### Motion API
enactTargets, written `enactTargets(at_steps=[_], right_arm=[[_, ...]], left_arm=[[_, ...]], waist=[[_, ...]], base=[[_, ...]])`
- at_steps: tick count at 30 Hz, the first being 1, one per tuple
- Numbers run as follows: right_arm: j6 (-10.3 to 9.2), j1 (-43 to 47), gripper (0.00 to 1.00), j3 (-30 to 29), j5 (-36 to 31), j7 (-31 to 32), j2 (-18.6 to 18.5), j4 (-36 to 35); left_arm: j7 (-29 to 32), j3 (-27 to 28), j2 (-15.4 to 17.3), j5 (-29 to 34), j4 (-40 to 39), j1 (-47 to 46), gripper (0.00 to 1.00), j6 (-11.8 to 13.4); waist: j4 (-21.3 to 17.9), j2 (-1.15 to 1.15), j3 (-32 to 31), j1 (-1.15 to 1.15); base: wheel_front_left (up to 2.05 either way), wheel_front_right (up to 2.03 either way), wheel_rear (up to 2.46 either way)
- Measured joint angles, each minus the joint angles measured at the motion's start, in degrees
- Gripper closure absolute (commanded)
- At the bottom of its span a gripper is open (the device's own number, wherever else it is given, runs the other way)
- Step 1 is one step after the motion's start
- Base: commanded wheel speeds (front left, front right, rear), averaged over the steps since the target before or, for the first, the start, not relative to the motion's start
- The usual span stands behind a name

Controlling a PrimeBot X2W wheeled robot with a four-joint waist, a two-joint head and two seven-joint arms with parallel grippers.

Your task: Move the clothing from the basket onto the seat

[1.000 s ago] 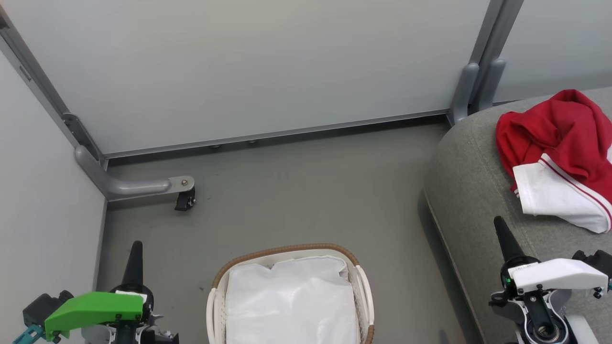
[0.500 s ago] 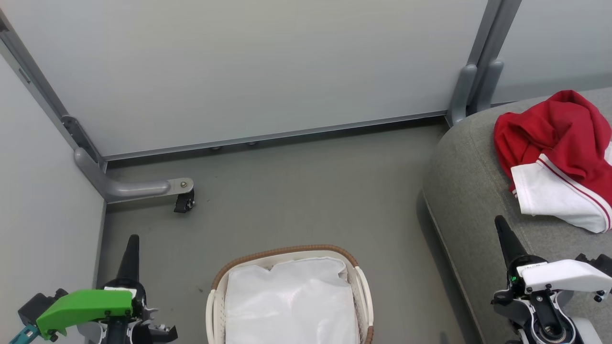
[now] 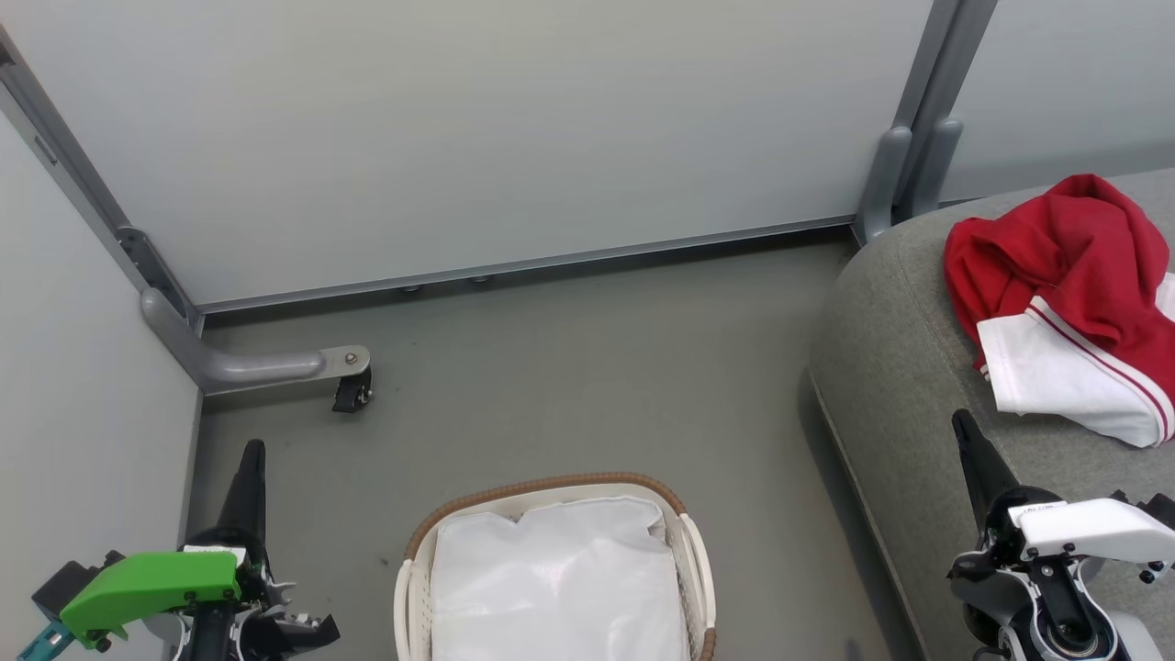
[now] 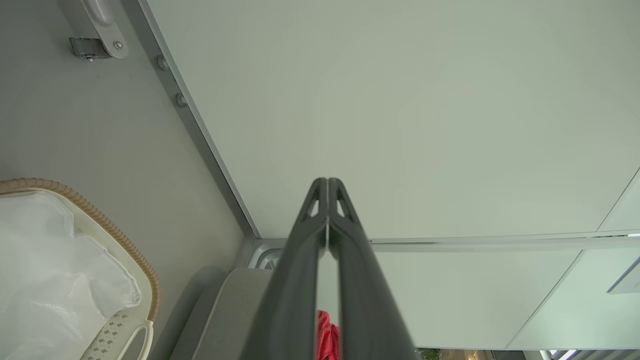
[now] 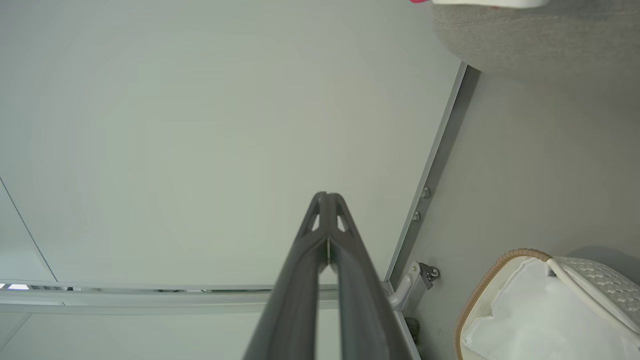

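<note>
The red clothing (image 3: 1074, 266) with white panels lies bunched on the grey seat (image 3: 900, 367) at the right; a red sliver of the clothing (image 4: 326, 337) peeks between the fingers in the left wrist view. On the floor at bottom centre stands the white basket (image 3: 407, 588), with just its white liner (image 3: 555, 588) inside. My left gripper (image 3: 252, 450) is at the lower left, shut and holding nothing, its tips (image 4: 327, 181) pressed together. My right gripper (image 3: 961, 420) is over the seat's front edge, below the clothing, shut and holding nothing (image 5: 326, 195).
Pale partition walls (image 3: 477, 128) close off the back and left. A grey bracket with a small black caster (image 3: 349, 393) sticks out over the floor at the left. A grey post (image 3: 904, 165) stands behind the seat. Bare grey floor (image 3: 587, 367) lies between basket and wall.
Both grippers rose slightly, the left one also drifting left. The head camera shifted a little. The clothing and basket stayed put.
</note>
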Motion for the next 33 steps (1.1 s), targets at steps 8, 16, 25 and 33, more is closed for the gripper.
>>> enactTargets(at_steps=[8,16,25,33], right_arm=[[0.00,0.14,1.00,-0.20,3.32,0.93,-0.02,-0.44],[0.00,0.20,1.00,-0.36,5.89,1.44,-0.03,-0.77],[0.00,0.20,1.00,-0.37,5.89,1.44,-0.03,-0.78],[0.00,0.20,1.00,-0.37,5.89,1.44,-0.03,-0.78]], left_arm=[[0.79,0.38,0.01,-3.03,-0.38,-0.16,1.00,-0.09],[1.33,0.69,0.02,-5.35,-0.77,-0.54,1.00,-0.27],[1.33,0.70,0.02,-5.35,-0.78,-0.55,1.00,-0.31],[1.33,0.70,0.02,-5.35,-0.78,-0.56,1.00,-0.31]], waist=[[-0.12,0.00,-0.17,0.00],[-0.21,0.00,-0.29,0.00],[-0.21,0.00,-0.29,0.00],[-0.21,0.00,-0.29,0.00]], base=[[0.00,0.00,0.00],[0.00,0.00,0.00],[0.00,0.00,0.00],[0.00,0.00,0.00]])
